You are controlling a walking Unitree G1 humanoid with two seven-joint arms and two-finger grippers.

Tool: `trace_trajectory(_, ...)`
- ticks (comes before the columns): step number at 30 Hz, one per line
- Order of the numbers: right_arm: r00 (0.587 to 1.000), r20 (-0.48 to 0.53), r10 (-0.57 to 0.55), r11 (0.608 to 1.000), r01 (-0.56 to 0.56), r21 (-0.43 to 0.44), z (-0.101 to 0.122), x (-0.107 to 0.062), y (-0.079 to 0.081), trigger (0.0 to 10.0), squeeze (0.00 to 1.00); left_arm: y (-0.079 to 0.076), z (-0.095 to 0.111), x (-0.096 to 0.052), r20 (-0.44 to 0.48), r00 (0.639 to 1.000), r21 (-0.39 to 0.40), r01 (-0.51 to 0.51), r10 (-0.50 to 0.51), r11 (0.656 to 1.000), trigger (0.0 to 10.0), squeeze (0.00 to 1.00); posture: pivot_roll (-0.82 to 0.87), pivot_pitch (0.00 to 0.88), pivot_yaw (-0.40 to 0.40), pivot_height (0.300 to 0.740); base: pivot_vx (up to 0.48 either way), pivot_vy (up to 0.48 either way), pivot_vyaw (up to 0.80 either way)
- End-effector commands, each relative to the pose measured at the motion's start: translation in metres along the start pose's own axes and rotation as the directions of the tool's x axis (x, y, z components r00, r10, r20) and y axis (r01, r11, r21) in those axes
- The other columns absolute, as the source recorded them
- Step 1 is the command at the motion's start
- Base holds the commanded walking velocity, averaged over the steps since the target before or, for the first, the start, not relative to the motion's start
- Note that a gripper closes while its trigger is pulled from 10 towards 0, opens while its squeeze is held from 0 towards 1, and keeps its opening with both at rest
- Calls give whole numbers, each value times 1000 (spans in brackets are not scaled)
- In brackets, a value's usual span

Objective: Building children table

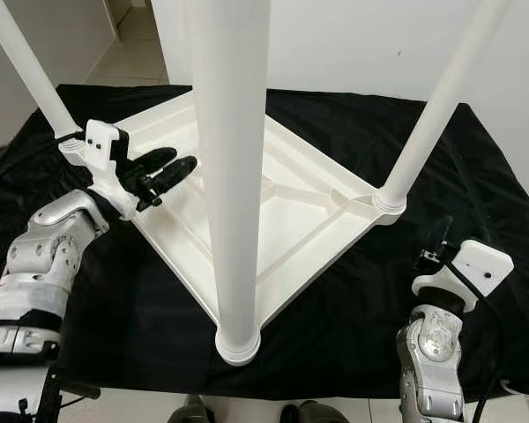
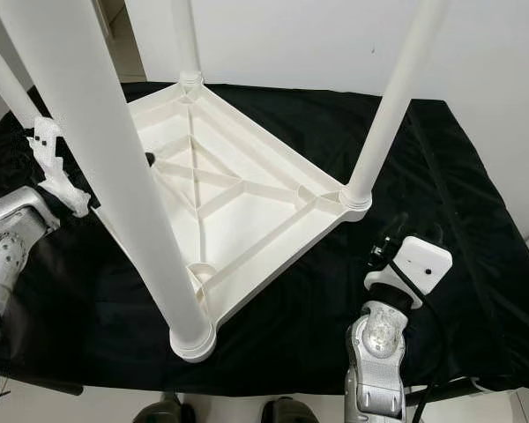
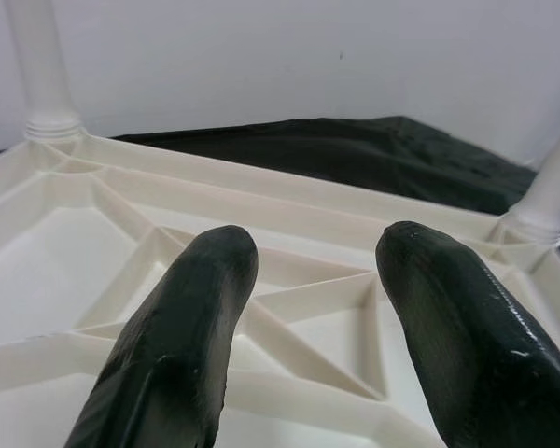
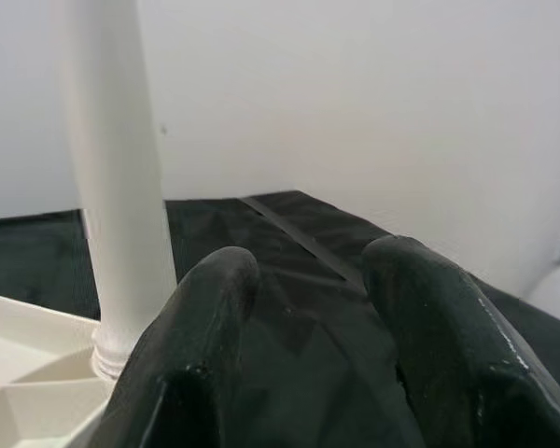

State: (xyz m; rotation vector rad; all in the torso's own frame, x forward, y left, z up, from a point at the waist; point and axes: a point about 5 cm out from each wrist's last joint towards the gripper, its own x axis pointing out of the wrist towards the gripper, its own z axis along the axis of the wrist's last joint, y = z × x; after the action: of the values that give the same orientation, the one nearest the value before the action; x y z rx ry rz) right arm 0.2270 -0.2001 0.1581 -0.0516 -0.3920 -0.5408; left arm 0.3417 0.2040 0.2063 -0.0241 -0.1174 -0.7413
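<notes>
A white plastic children's table lies upside down on a black cloth, its ribbed underside facing up. Legs stand in its corner sockets: a near one, a right one, a left one and a far one. My left gripper reaches over the table's left rim, open, with nothing between its fingers. My right gripper hovers over the cloth just right of the right leg, open and holding nothing.
The black cloth ends near my feet, where pale floor shows. A white wall stands close behind the table. A tiled passage opens at the back left. Bare cloth lies to the right of the table.
</notes>
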Motion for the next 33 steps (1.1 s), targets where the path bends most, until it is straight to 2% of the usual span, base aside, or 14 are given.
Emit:
trace_trajectory(1, 1000, -26, -4, 1000, 4, -1, -1, -1, -3, 10000, 0, 3, -4, -2, -29, 999, 46, 26, -25, 999, 10000, 0, 24, 46, 1, 740, 0, 0, 0)
trace_trajectory(8, 999, -47, 0, 1000, -1, -10, -1, -3, -8, 10000, 0, 11, -12, -10, -101, 994, 120, 59, -47, 991, 10000, 0, 26, 48, -2, 740, 0, 0, 0)
trace_trajectory(11, 998, -55, 6, 1000, -8, -21, -2, -4, -11, 10000, 0, 8, -26, -19, -211, 971, 183, 152, -112, 971, 10000, 0, 23, 50, -1, 740, 0, 0, 0)
trace_trajectory(13, 998, -57, 7, 1000, -9, -23, -2, -4, -11, 10000, 0, 7, -30, -20, -234, 963, 168, 174, -132, 970, 10000, 0, 23, 51, -1, 740, 0, 0, 0)
trace_trajectory(20, 998, -63, 9, 1000, -11, -28, -3, -4, -12, 10000, 0, 4, -33, -20, -288, 940, 195, 245, -183, 950, 10000, 0, 32, 54, -5, 740, 0, 0, 0)
trace_trajectory(21, 998, -68, 12, 999, -14, -29, -4, -4, -12, 10000, 0, 3, -35, -20, -316, 925, 215, 285, -209, 934, 10000, 0, 34, 55, -6, 740, 0, 0, 0)
trace_trajectory(22, 998, -68, 12, 999, -14, -29, -4, -4, -12, 10000, 0, 3, -35, -20, -316, 925, 215, 285, -209, 934, 10000, 0, 34, 55, -6, 740, 0, 0, 0)
trace_trajectory(24, 997, -73, 31, 999, -34, -34, -4, -4, -10, 10000, 0, -1, -42, -19, -384, 879, 200, 379, -284, 903, 10000, 0, 37, 56, -5, 740, 0, 0, 0)
trace_trajectory(27, 997, -74, 37, 999, -40, -37, -4, -4, -9, 10000, 0, -2, -44, -18, -403, 861, 184, 409, -310, 894, 10000, 0, 38, 55, -7, 740, 0, 0, 0)
trace_trajectory(28, 996, -76, 39, 998, -42, -38, -4, -4, -9, 10000, 0, -4, -47, -19, -430, 834, 172, 451, -345, 876, 10000, 0, 36, 54, -6, 740, 0, 0, 0)
trace_trajectory(29, 996, -76, 39, 998, -42, -38, -4, -4, -9, 10000, 0, -4, -47, -19, -430, 834, 172, 451, -345, 876, 10000, 0, 36, 54, -6, 740, 0, 0, 0)
trace_trajectory(30, 996, -77, 38, 998, -41, -38, -4, -4, -10, 10000, 0, -6, -50, -19, -454, 811, 166, 484, -369, 859, 10000, 0, 32, 54, -1, 740, 0, 0, 0)
trace_trajectory(33, 996, -78, 37, 998, -40, -39, -4, -4, -10, 10000, 0, -7, -52, -19, -473, 791, 166, 512, -388, 843, 10000, 0, 30, 53, 0, 740, 0, 0, 0)
